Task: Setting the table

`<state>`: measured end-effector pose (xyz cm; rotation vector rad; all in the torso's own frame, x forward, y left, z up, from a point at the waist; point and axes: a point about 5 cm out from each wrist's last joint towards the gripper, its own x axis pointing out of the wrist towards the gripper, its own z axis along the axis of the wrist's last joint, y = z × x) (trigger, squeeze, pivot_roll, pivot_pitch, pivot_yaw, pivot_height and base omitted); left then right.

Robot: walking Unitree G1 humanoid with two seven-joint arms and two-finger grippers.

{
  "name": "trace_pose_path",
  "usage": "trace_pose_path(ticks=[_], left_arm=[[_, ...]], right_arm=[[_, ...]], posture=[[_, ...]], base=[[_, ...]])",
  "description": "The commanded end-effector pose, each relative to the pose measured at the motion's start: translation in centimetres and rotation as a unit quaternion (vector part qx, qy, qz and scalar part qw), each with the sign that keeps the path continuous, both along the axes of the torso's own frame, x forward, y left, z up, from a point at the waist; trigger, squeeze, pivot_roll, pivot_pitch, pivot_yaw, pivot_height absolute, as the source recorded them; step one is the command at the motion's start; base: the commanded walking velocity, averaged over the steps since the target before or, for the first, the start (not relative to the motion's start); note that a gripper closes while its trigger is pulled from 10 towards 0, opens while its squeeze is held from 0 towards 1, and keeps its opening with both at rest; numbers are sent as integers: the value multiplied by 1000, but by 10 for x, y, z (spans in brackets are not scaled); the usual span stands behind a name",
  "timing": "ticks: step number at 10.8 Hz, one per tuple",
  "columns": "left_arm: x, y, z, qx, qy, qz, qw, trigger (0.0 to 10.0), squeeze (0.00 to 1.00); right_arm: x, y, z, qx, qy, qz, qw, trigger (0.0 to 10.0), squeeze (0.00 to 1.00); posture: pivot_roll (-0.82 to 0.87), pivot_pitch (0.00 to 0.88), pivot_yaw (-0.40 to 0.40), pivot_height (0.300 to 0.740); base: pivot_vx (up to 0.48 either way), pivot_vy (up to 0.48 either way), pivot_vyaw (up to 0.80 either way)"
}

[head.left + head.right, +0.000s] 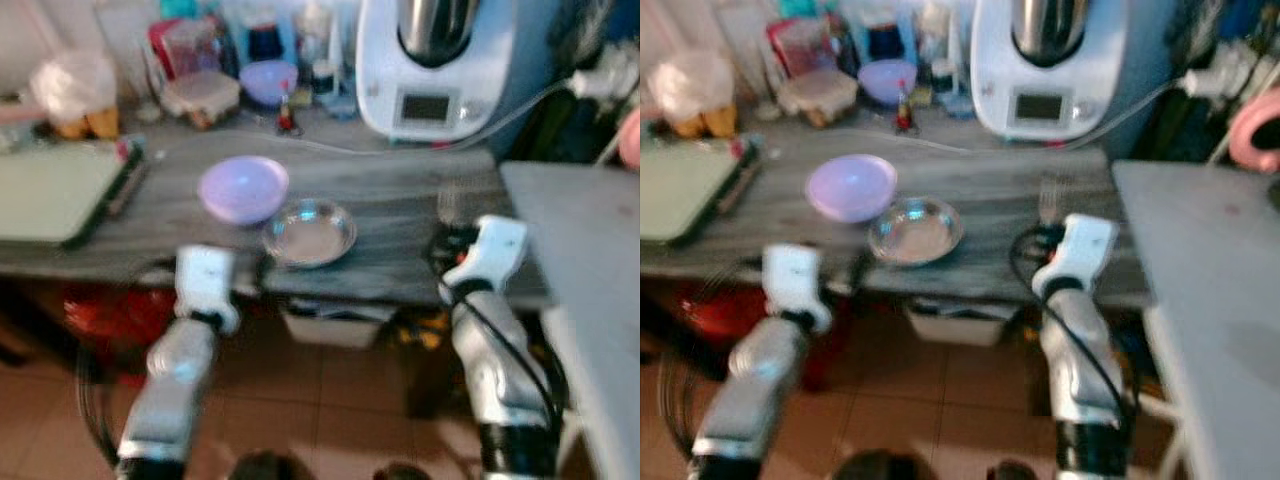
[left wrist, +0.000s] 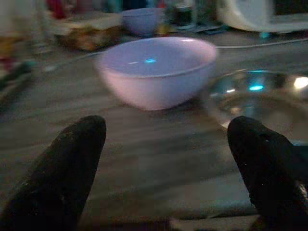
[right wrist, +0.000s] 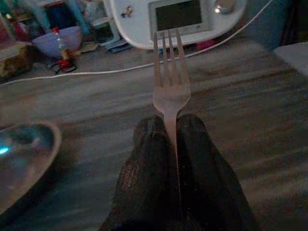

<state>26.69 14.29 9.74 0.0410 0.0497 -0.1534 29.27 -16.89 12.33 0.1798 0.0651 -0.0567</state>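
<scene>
**Fork held over the counter, bowls waiting to its left**

We see the right gripper (image 3: pixel 166 127) pinching a metal fork (image 3: pixel 170 86) by its handle — the two black fingers pressed together around it, tines pointing away from the wrist toward a white kitchen machine (image 1: pixel 435 65) at the back of the grey wood-grain counter (image 1: pixel 400 190). The fork hangs just above the counter surface, near its front edge.

To the left of this gripper sits a shallow steel bowl (image 1: pixel 309 232), and just beyond that, touching or nearly touching it, a lilac bowl (image 1: pixel 243 188).

The left gripper (image 2: pixel 166 144) rests low at the counter's front edge with its fingers (image 2: pixel 67 168) spread wide and nothing between them — the lilac bowl lies straight ahead of it, the steel bowl ahead and to its right. A green cutting board (image 1: pixel 55 190) lies further left.
</scene>
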Motion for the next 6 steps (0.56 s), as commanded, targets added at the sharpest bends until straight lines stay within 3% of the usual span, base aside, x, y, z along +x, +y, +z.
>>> trace_pose_path(ticks=[1, 3, 6], left_arm=[[-1, -3, 3, -1, -8, -5, 1000, 10000, 0], [0, -3, 5, -1, -10, -4, 1000, 10000, 0], [-5, -4, 5, 6, -11, -9, 1000, 10000, 0]], right_arm=[[1, -3, -1, 1, 1, -5, 1000, 10000, 0], [4, -5, -1, 1, 0, -8, 1000, 10000, 0], [23, -26, -1, 8, 13, -29, 999, 10000, 0]], posture=[[-32, 21, 45, 740], [-21, 32, 44, 740], [-9, 44, 54, 740]], base=[[0, 0, 0], [0, 0, 0], [0, 0, 0]])
